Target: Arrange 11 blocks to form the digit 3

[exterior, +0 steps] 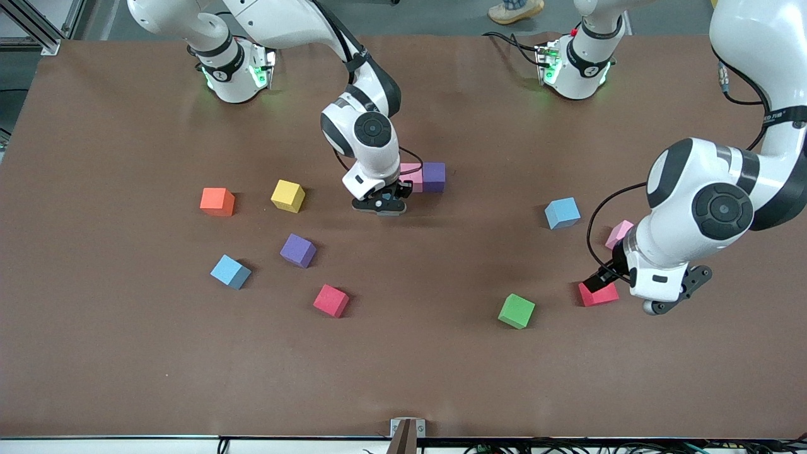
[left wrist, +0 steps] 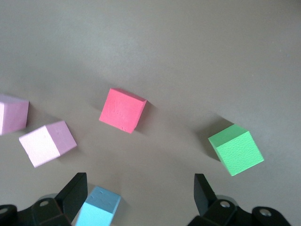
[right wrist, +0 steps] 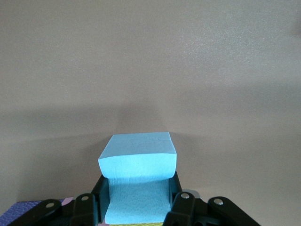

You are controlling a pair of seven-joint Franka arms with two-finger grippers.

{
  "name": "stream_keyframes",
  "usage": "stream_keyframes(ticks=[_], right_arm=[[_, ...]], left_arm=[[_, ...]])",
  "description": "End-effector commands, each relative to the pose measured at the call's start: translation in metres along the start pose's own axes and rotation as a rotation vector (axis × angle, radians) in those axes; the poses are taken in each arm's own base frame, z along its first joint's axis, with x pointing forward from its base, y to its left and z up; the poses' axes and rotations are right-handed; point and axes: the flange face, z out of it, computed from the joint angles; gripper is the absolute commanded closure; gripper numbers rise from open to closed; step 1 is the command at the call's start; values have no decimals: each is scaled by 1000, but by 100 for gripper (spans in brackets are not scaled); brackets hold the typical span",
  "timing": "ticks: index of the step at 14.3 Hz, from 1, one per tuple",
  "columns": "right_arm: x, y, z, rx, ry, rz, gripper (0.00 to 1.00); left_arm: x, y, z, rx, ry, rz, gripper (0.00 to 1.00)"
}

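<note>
Blue block (right wrist: 138, 162) — square-on in R fingers (right wrist: 176, 197)

- blue cube x3: one (exterior: 230, 272) and another (exterior: 562, 212) on the table, a third (right wrist: 138, 160) in the right gripper
- pink cube x3: one (exterior: 411, 176) touching a purple one, one (exterior: 619, 234) by the left arm, and a paler one (left wrist: 11, 115) seen only in the left wrist view
- purple cube x2 (exterior: 297, 250) (exterior: 434, 176)
- red cube x2 (exterior: 331, 301) (exterior: 597, 294)
- yellow cube x2 (exterior: 288, 195)
- green cube x1 (exterior: 516, 311)
- orange cube x1 (exterior: 217, 202)
- cubes total: fourteen
- robot arms x2: right arm (exterior: 369, 135), left arm (exterior: 712, 208)
</note>
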Motion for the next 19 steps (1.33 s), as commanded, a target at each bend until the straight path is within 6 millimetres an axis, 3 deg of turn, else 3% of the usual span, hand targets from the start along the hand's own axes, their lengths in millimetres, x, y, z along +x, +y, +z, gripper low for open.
stream_keyframes(ticks=[1,4,7,9,11,15,17,18,19], right_arm=[[-12,7,-2,-20,-10,-19,91],[-12,7,-2,-21,-11,-16,91],[-13,5,-2,-20,-11,-18,91],[-13,5,-1,-19,-10,-16,91],[-17,4,-1,-25,-17,-18,91],[-16,2,1,-18,-8,-17,90],[-16,2,1,-19,-8,-18,81],[-16,1,1,-17,-7,-18,71],[-15,0,0,-15,-5,-18,54]], left_arm=[[19,-13,-24,37,13,125,0],[27,-28,-52,64,-3,277,0],[37,-58,-85,80,3,388,0],[35,-69,-107,82,21,435,0],[17,-73,-141,70,36,442,0],[7,-113,-171,-18,-32,398,0],[-13,-132,-188,2,-23,438,0],[-21,-139,-192,8,-35,469,0],[-25,-146,-193,11,-41,478,0]])
